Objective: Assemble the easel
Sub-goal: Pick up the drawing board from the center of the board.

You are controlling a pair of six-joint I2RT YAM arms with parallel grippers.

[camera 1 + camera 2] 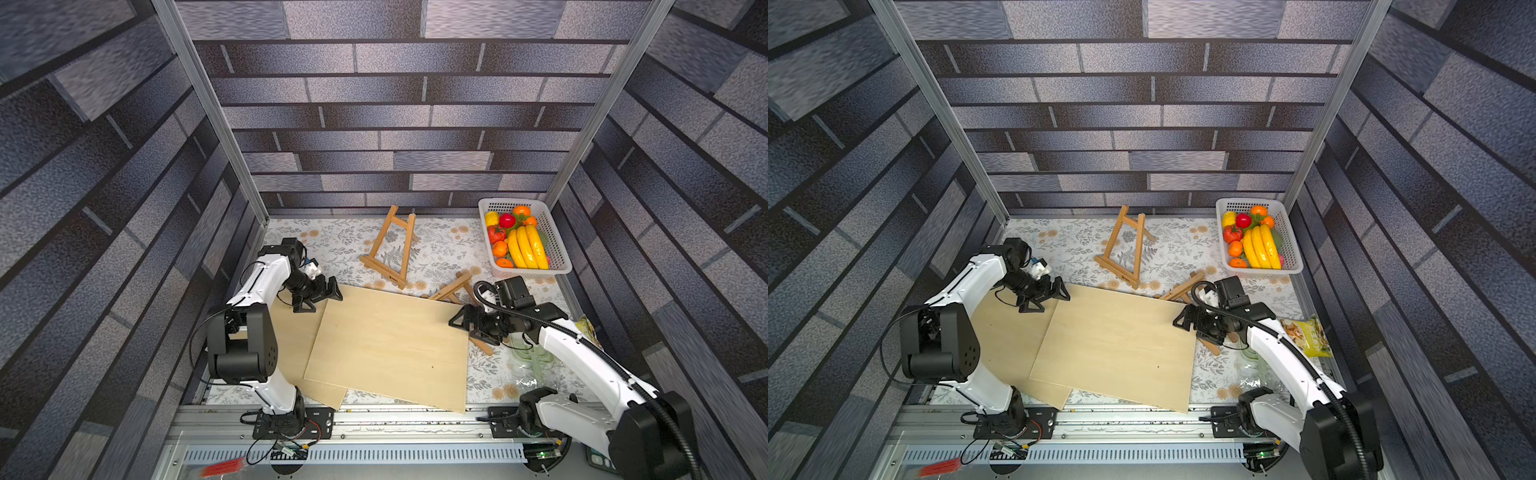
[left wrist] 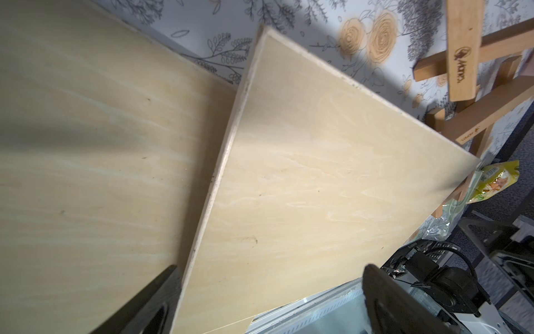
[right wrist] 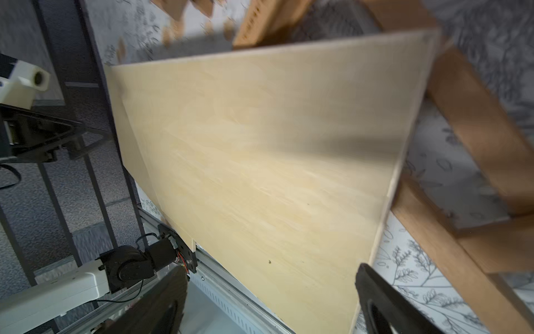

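Standing near the far edge of the surface (image 1: 332, 249), about midway along: easel (image 1: 390, 249), wooden, legs spread, ledge toward the near side. Nothing rests on it, and it looks ready to take a board.

Second easel (image 1: 451, 289): lying flat toward the right edge, partly hidden under the far right corner of the top board. Probably the piece not yet set up.

Top board (image 1: 386, 345): pale plywood across the middle, reaching the near edge. Its left side overlaps the lower board (image 1: 295, 349), which juts toward the near left corner. The overlap and the second easel beneath appear to keep its edges off the surface, which should give a finger room to get under.

Left gripper (image 1: 320, 297): jaws spread wide, empty, at the top board's far left corner, over the seam between the two boards.

Right gripper (image 1: 463, 322): jaws well apart, nothing clamped, at the top board's far right corner, just above the second easel. Opposite corners suit a two-handed lift, since a wide thin panel would likely tip in a single grip.

Basket (image 1: 530, 273): fruit, far right corner, apart from the work.

Snack bag (image 1: 1308, 334): right edge.
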